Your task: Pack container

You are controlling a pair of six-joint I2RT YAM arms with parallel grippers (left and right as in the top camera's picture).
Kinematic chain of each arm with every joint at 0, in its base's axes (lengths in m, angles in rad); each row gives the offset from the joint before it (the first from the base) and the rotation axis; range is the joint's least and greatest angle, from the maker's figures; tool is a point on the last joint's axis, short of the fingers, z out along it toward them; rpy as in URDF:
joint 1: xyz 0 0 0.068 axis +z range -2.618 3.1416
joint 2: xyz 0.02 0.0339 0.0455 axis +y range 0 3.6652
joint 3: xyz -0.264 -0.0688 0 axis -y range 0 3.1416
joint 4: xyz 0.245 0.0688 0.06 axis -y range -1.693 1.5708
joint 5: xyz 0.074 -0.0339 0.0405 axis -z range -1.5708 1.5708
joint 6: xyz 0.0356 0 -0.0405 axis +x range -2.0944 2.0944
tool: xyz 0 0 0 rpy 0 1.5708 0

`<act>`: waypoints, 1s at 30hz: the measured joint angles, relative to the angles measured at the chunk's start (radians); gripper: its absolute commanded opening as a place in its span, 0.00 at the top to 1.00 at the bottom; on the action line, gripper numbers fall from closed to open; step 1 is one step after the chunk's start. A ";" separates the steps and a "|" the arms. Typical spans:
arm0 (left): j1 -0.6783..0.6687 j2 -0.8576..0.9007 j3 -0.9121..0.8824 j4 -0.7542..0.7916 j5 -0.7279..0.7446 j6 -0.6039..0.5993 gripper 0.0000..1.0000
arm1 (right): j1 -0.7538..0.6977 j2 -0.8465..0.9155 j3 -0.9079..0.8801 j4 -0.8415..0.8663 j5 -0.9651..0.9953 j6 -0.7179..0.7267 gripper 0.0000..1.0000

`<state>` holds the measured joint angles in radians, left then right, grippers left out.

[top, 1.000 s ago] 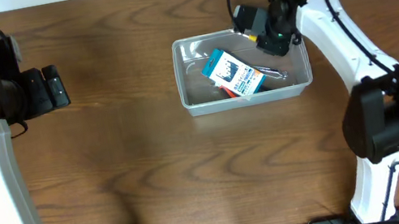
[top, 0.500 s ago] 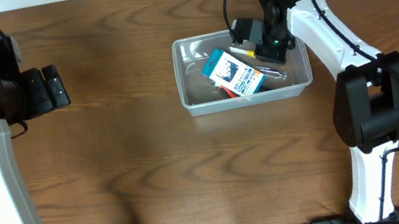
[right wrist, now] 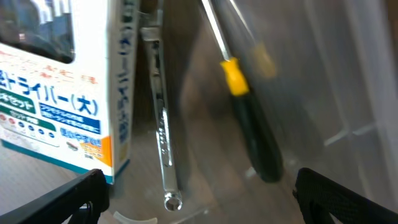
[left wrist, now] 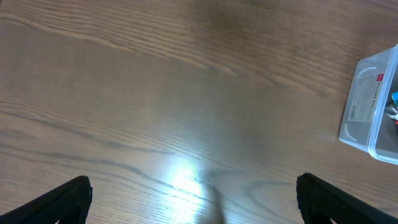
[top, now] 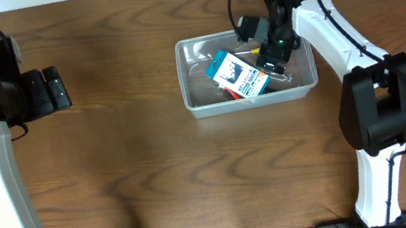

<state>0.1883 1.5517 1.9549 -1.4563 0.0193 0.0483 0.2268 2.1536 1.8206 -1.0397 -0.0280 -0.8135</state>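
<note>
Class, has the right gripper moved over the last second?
Yes. The right gripper moved lower in the container, over its contents.

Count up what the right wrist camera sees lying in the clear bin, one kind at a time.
printed box: 1
silver wrench: 1
screwdriver, black handle with yellow collar: 1
Total in the container, in that view: 3

Table [top: 153,165] was faintly glossy grained wood, container [top: 251,102] clear shiny plastic, box [top: 236,74] printed card, slim tool [right wrist: 163,137] polished metal, screwdriver handle [right wrist: 255,143] smooth plastic.
</note>
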 measured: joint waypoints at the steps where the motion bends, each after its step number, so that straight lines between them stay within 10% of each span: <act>1: 0.000 0.000 0.000 0.000 0.000 0.000 0.02 | 0.000 -0.013 0.000 -0.001 0.011 0.019 0.01; 30: 0.000 0.000 0.000 0.000 0.000 0.000 0.02 | -0.470 -0.928 -0.063 -0.414 -0.095 0.431 0.01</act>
<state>0.1883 1.5513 1.9549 -1.4563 0.0193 0.0483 -0.2428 1.2255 1.7573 -1.4540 -0.1226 -0.3820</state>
